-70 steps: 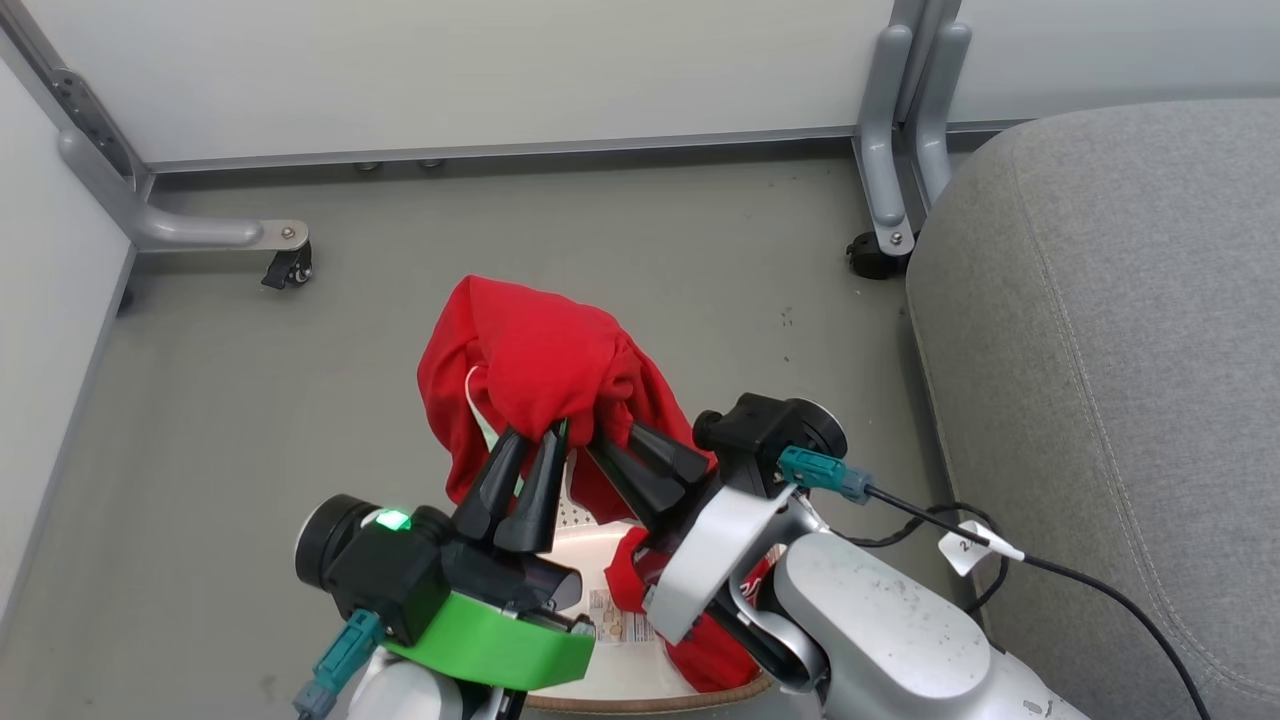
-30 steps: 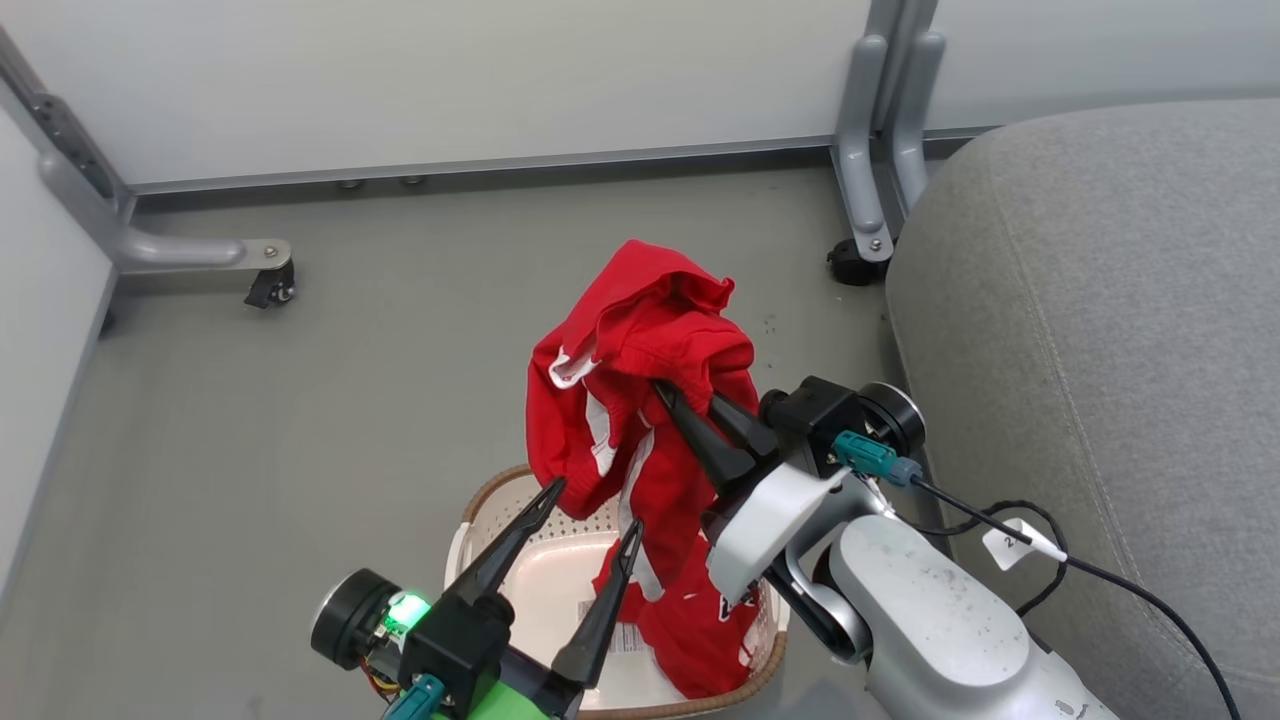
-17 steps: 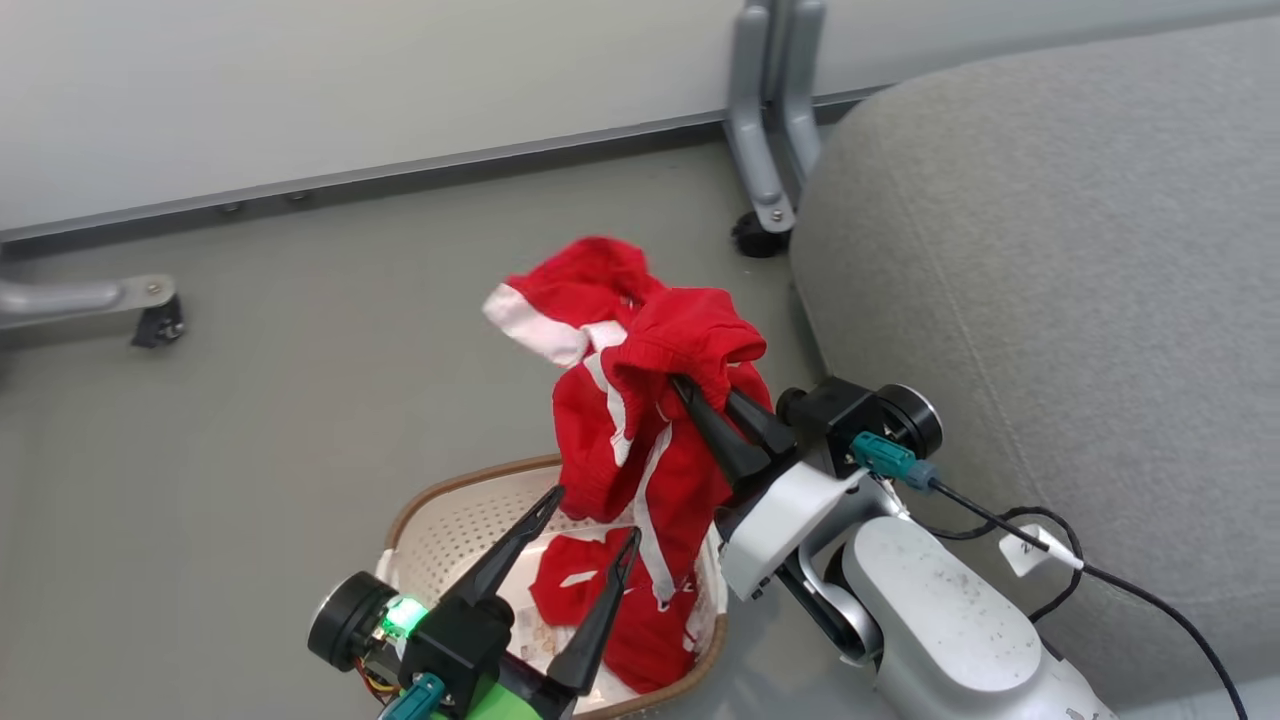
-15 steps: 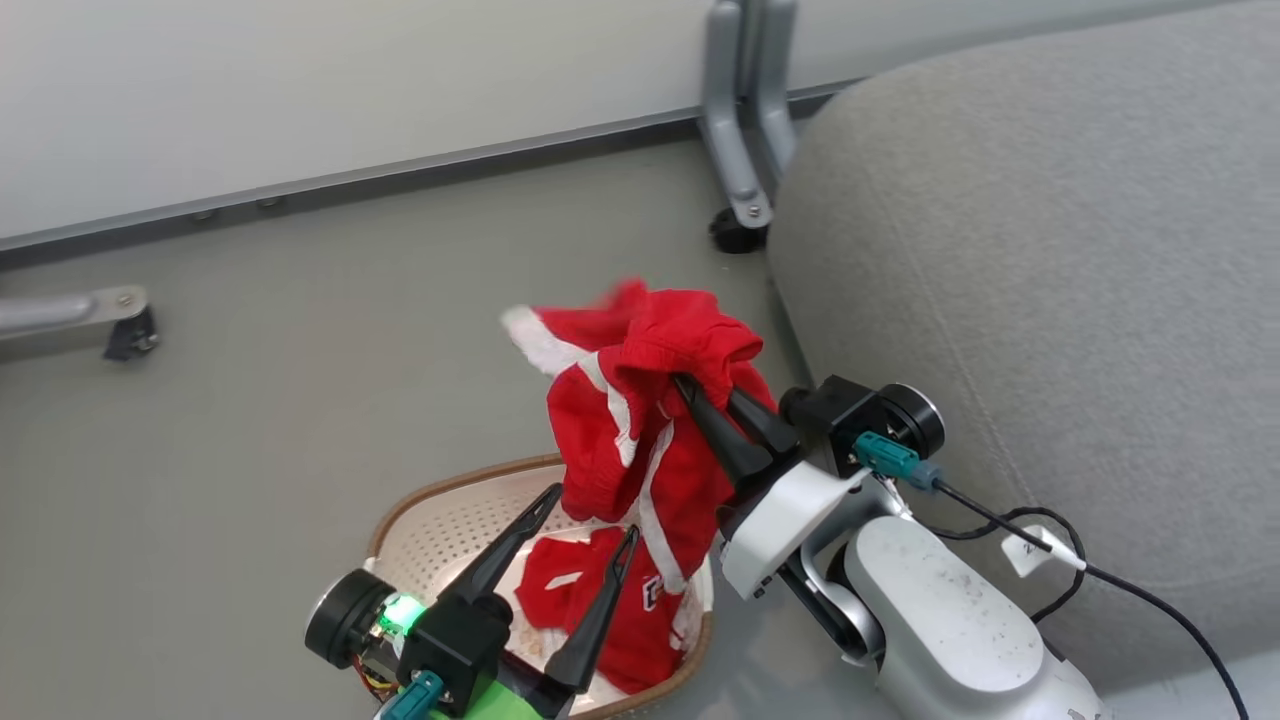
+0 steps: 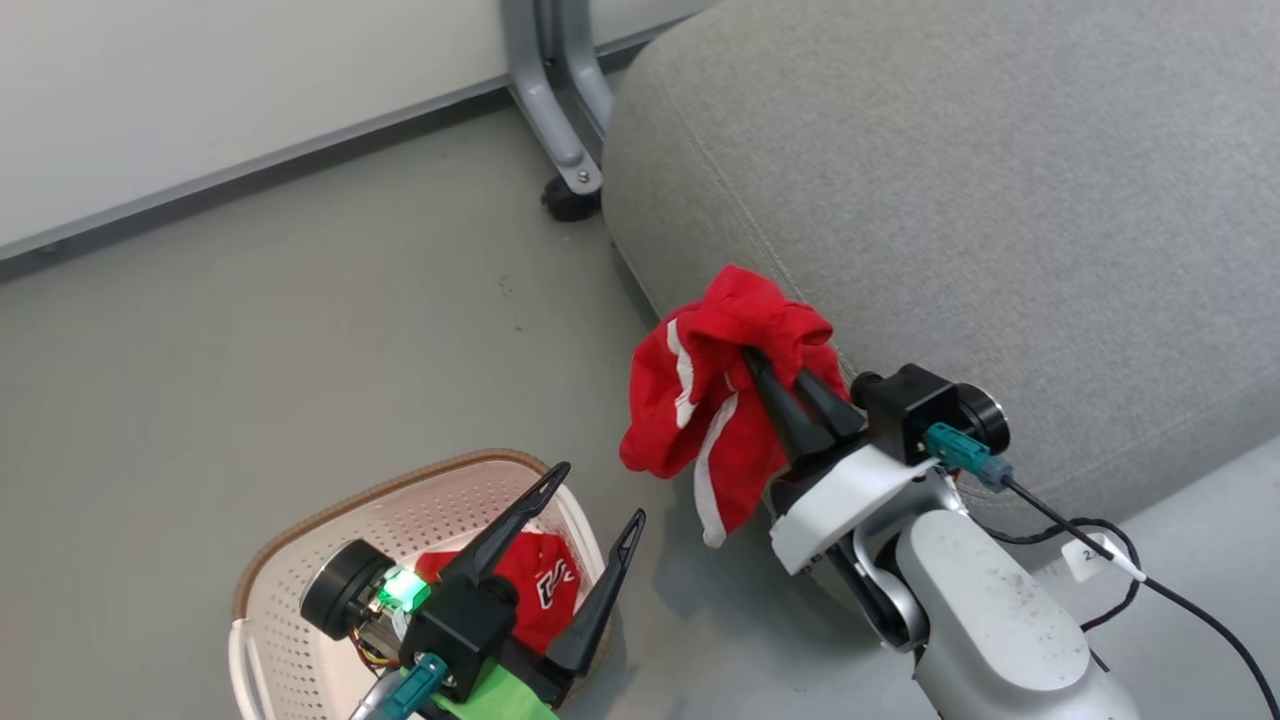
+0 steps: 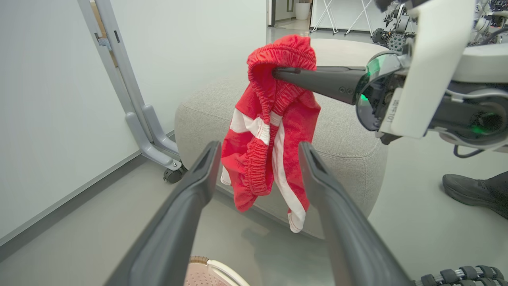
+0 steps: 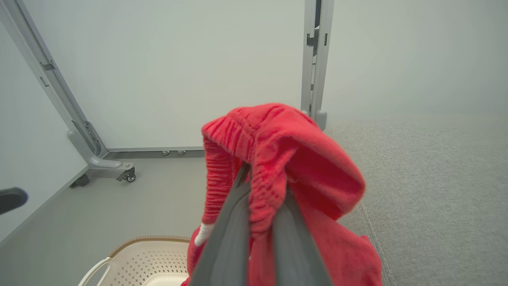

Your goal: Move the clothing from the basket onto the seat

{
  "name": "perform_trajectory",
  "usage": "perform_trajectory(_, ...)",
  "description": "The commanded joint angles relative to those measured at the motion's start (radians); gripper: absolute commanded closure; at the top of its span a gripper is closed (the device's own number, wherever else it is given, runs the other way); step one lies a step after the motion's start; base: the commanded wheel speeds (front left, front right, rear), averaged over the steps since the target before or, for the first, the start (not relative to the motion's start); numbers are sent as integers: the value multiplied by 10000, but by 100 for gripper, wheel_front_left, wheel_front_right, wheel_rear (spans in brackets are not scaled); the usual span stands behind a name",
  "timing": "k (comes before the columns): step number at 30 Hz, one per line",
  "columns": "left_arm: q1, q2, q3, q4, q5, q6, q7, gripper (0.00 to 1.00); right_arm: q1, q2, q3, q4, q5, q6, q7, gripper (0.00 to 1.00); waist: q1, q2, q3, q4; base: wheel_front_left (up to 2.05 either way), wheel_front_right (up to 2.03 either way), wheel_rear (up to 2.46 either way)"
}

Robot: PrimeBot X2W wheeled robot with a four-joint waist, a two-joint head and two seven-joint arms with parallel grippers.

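Right hand (image 5: 772,362), clamped on the red white-striped fabric garment (image 5: 680,410): clear the grey upholstered seat (image 5: 950,180) edge, upper right, before release.

A castored frame leg (image 5: 562,135) stands on the grey floor (image 5: 300,330).

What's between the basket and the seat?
Head view: bare grey floor separates the basket from the seat; over that gap, near the seat's edge, a red garment hangs from the right gripper, jaws shut on it.
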Motion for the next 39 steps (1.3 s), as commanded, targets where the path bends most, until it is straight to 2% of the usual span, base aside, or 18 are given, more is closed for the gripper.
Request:
perform_trajectory(1, -187, 124, -40, -67, 11, -18, 19, 0, 103, 28, -183, -75, -117, 1, -77, 100, 0, 0, 514, -553, 0, 0, 0)
perform_trajectory(10, -688, 318, -224, -384, 87, -108, 223, 0, -541, 37, -1763, -46, -345, 1, -201, 100, 0, 0, 1220, -614, 0, 0, 0)
perform_trajectory(15, -1088, 433, -134, -546, 165, -130, 194, 0, -1589, -232, -3109, 245, -456, 1, -259, 100, 0, 0, 1839, -192, 0, 0, 0)
perform_trajectory(20, -1635, 549, 24, -733, 271, -130, 33, 0, -2825, -821, -4529, 622, -628, 1, -291, 100, 0, 0, 2624, 440, 0, 0, 0)
perform_trajectory(26, -2252, 733, 179, -904, 402, -164, -165, 0, -4023, -1420, -5748, 974, -809, 1, -289, 100, 0, 0, 3429, 1045, 0, 0, 0)
perform_trajectory(30, -2682, 815, 146, -966, 445, -190, -267, 0, -4730, -1704, -6721, 1700, -829, 1, -294, 100, 0, 0, 4003, 1347, 0, 0, 0)
perform_trajectory(34, -2954, 842, 15, -925, 481, -232, -366, 0, -4893, -1690, -7408, 2704, -959, -1, -293, 100, 0, 0, 4345, 1510, 0, 0, 0)
perform_trajectory(35, -2993, 837, -18, -896, 463, -238, -390, 0, -4881, -1677, -7527, 2897, -1037, -1, -291, 71, 0, 0, 4389, 1532, 0, 0, 0)
perform_trajectory(36, -3045, 838, -54, -881, 453, -244, -411, 0, -4859, -1636, -7669, 3107, -1099, -1, -295, 0, 0, 0, 4439, 1553, 0, 0, 0)
perform_trajectory(39, -3139, 862, -89, -795, 408, -256, -442, 0, -4599, -1465, -8060, 3393, -1344, -1, -300, 0, 0, 0, 4515, 1554, 0, 0, 0)
